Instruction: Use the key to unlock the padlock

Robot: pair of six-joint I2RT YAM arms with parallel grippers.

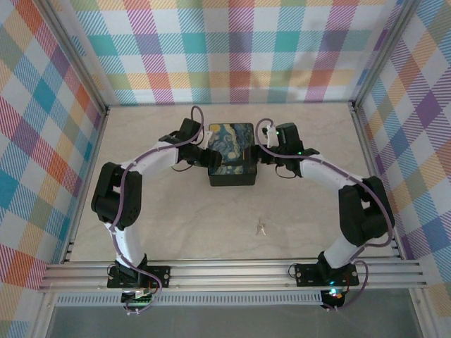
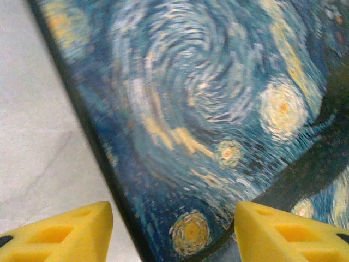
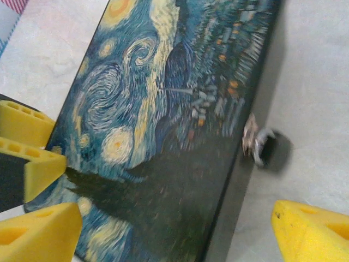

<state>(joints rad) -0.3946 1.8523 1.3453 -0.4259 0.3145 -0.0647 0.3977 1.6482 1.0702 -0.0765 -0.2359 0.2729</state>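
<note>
The painted tin box (image 1: 230, 155) sits mid-table, its swirly blue lid (image 2: 207, 109) close under both wrist cameras. A small silvery padlock (image 3: 258, 143) hangs on the box's dark side wall. The tiny silver key (image 1: 261, 228) lies alone on the table, nearer the arm bases. My left gripper (image 1: 204, 156) (image 2: 174, 236) is open and straddles the box's left edge, one fingertip (image 2: 65, 233) over the table, the other over the lid. My right gripper (image 1: 266, 150) (image 3: 174, 234) is open wide across the box's right side, holding nothing. The left fingers (image 3: 30, 144) show at the lid's left edge.
Plaid walls and a metal frame (image 1: 106, 113) close in the pale tabletop (image 1: 176, 218) on three sides. Open table surface lies between the box and the aluminium rail (image 1: 232, 273) at the near edge, where the key rests.
</note>
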